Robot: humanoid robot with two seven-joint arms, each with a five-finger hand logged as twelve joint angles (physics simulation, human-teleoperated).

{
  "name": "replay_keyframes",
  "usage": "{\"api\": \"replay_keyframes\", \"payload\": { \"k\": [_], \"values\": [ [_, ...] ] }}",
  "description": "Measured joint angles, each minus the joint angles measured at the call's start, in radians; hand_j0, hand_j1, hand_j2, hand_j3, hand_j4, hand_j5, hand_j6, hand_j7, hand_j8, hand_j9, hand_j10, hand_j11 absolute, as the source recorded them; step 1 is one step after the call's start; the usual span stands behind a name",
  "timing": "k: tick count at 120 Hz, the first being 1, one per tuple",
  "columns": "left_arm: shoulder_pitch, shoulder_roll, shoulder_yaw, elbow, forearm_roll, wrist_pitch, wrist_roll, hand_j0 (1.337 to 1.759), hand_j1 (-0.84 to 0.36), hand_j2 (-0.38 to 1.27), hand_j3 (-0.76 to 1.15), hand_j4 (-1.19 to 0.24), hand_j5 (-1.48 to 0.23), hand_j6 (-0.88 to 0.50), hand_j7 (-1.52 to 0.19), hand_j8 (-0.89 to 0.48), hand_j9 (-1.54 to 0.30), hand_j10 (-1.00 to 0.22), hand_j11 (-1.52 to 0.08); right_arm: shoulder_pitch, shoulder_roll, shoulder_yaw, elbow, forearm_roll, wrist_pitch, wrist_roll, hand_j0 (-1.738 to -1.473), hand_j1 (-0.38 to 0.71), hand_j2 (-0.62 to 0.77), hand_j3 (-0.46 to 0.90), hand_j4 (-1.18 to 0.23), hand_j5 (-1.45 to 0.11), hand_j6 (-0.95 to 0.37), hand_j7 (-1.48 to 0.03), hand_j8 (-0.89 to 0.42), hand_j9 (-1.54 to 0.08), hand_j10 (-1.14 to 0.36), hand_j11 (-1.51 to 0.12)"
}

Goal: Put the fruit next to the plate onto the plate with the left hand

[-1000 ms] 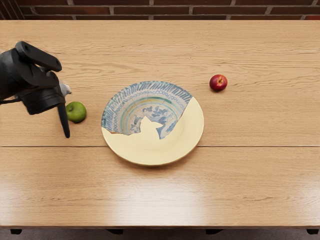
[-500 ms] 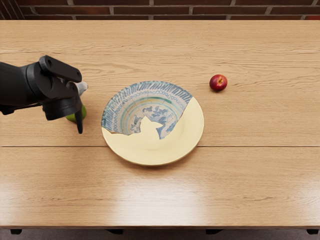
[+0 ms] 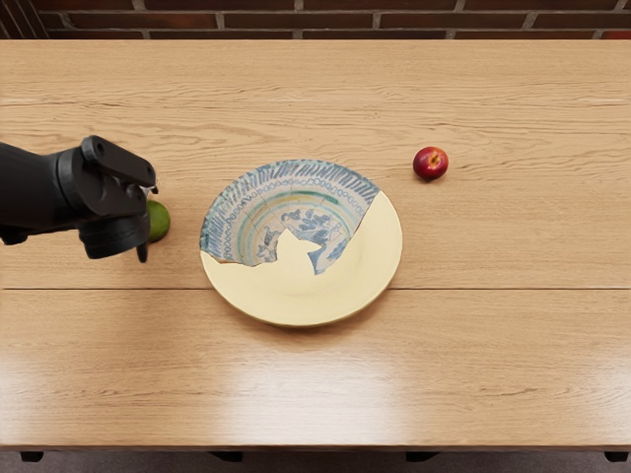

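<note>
One green apple (image 3: 159, 219), half hidden behind left hand (image 3: 114, 209), beside plate (image 3: 367, 268)

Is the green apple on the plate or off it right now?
Off. The green apple sits on the table left of the plate, apart from its rim, partly hidden by the left hand.

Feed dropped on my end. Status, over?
Left hand over green apple, grasp unconfirmed. Apple on table beside plate, not yet on it. Red apple beyond plate, not in the way.
</note>
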Motion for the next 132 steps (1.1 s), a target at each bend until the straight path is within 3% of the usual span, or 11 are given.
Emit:
{"api": "replay_keyframes", "payload": {
  "k": [132],
  "values": [
    [0.005,-0.027,-0.032,0.017,-0.002,0.053,-0.032,1.658,-0.02,0.06,0.00,-0.30,-0.40,-0.30,-0.40,-0.30,-0.40,-0.30,-0.40,0.000,0.000,0.000,0.000,0.000,0.000,0.000,-1.658,-0.34,0.00,0.00,-0.01,-0.01,-0.01,-0.01,-0.01,-0.01,-0.01,-0.01]
  ]
}}
